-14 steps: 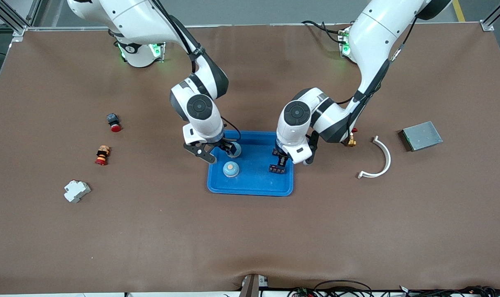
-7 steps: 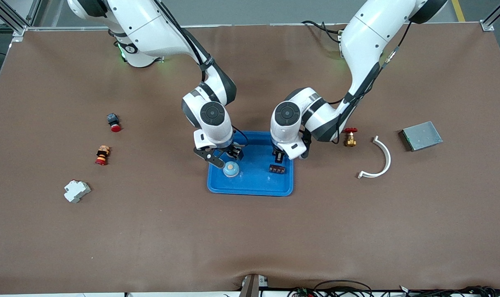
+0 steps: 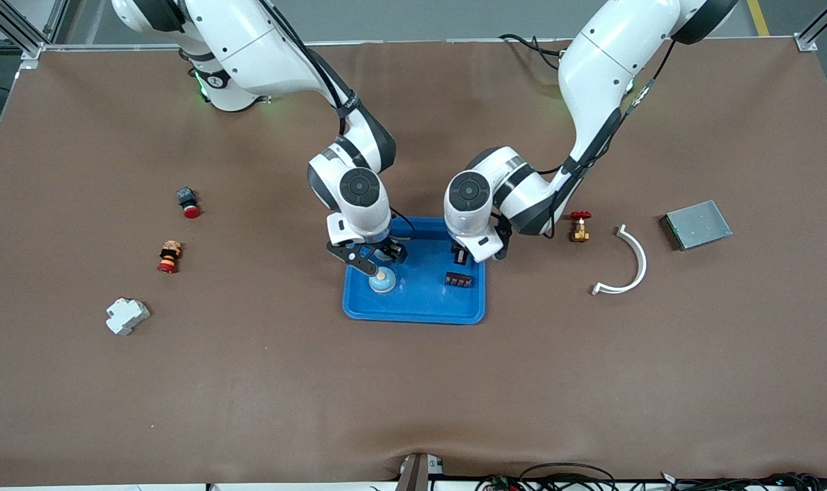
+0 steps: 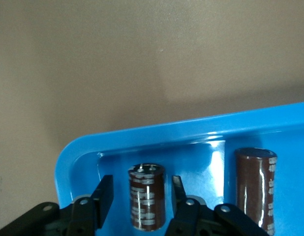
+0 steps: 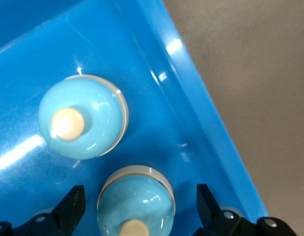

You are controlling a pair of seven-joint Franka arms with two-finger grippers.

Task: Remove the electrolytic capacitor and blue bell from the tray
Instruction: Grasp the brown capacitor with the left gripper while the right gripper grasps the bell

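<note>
A blue tray point(image 3: 413, 303) sits mid-table. My right gripper point(image 3: 374, 258) point(image 5: 139, 192) hangs low over its corner nearest the right arm's base. It is open, its fingers wide on either side of a light blue bell point(image 5: 135, 206) with clear gaps. A second bell point(image 3: 382, 280) point(image 5: 83, 116) stands beside it in the tray. My left gripper point(image 3: 461, 258) point(image 4: 141, 183) is over the tray's other end, open. A brown capacitor point(image 4: 147, 196) lies between its fingers, untouched. Another capacitor point(image 4: 257, 189) lies next to it. They show as a dark cluster point(image 3: 458, 279).
A brass valve with a red knob point(image 3: 579, 227), a white curved strip point(image 3: 625, 262) and a grey metal box point(image 3: 698, 224) lie toward the left arm's end. Two red-tipped buttons point(image 3: 188, 202) point(image 3: 169, 256) and a white block point(image 3: 127, 316) lie toward the right arm's end.
Both hands have shifted toward each other over the tray. My right gripper now covers the bell that showed beside it. My left gripper has uncovered the dark capacitor cluster.
</note>
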